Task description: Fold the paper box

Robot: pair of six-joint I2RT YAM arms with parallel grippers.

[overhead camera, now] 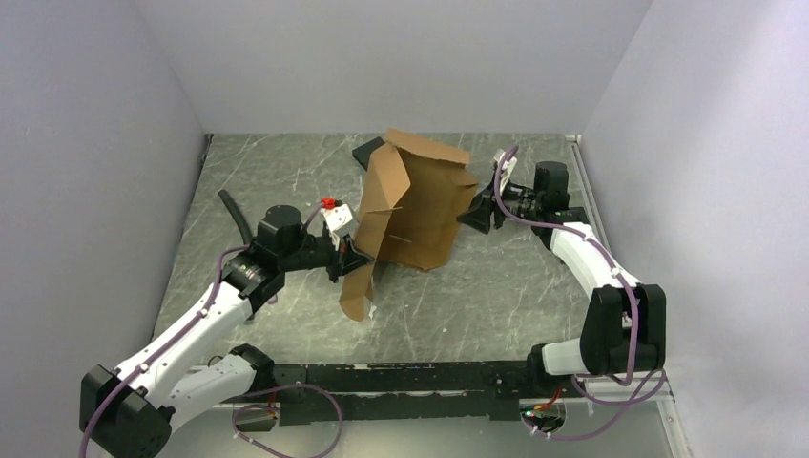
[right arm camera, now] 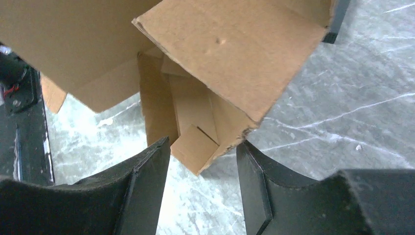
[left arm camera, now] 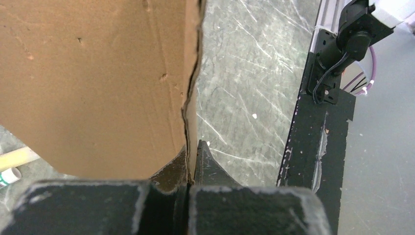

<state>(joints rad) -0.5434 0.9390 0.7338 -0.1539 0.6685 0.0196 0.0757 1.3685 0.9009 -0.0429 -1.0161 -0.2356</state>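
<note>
Top view: the paper box (overhead camera: 415, 205) stands half-folded on the table (overhead camera: 496, 296), between the two arms. The left pincer (overhead camera: 345, 260) is at its lower-left flap and the right pincer (overhead camera: 474, 215) is at its right side.

Left wrist view: the pincer's clamped tight on a thin cardboard edge, and the panel blocks most of the view.

Right wrist view: the fingers (right arm camera: 147, 171) stand apart with a box corner poking in between them. Can't tell if it touches either one.
</note>
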